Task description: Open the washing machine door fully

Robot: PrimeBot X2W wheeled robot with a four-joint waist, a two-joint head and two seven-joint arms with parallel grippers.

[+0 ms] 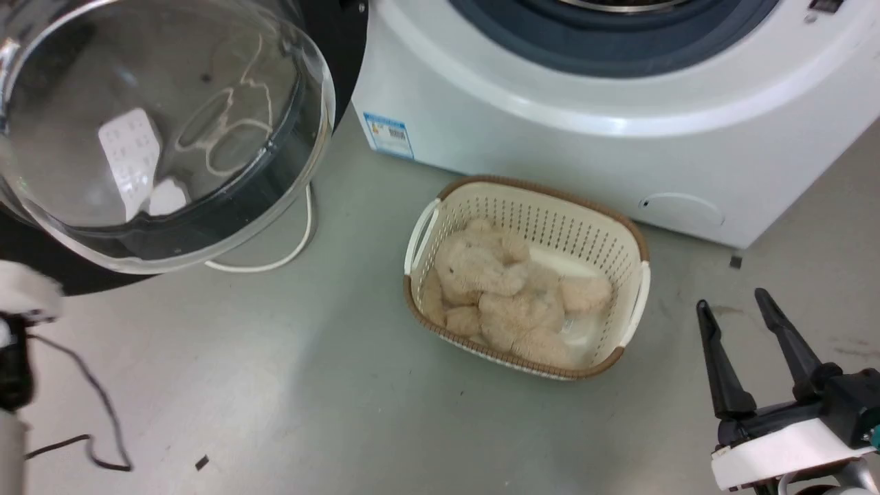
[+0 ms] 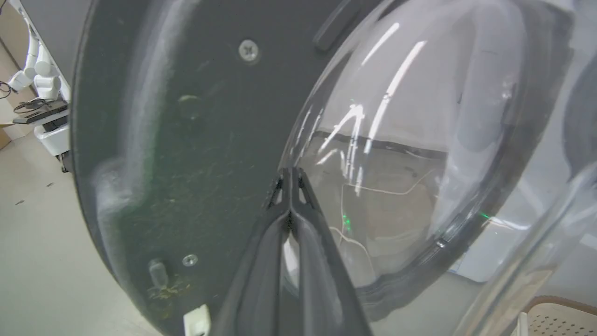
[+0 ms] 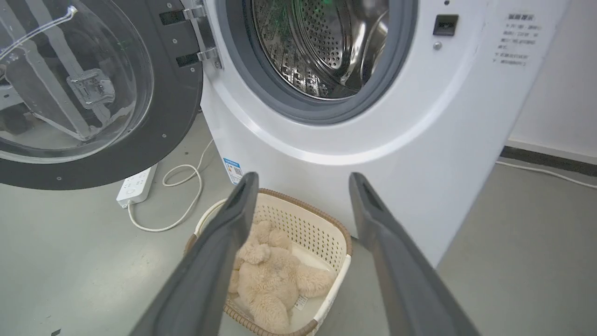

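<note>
The washing machine door (image 1: 165,124) stands swung open to the left of the machine, its clear glass bowl bulging toward me. In the right wrist view the door (image 3: 168,102) hangs on its metal hinge (image 3: 201,32) beside the bare steel drum (image 3: 322,42). My left gripper (image 2: 290,171) is shut with nothing between its fingers, and its tips rest at the door's dark inner face (image 2: 186,140), right at the edge of the glass bowl. My right gripper (image 1: 731,302) is open and empty, well above the floor, away from the door.
A cream basket (image 1: 619,234) holding a beige plush toy (image 1: 495,282) sits on the floor in front of the white machine (image 1: 550,137). A white power strip (image 3: 135,186) and its cable (image 3: 186,196) lie under the door. A loose black cable (image 1: 96,405) trails at lower left.
</note>
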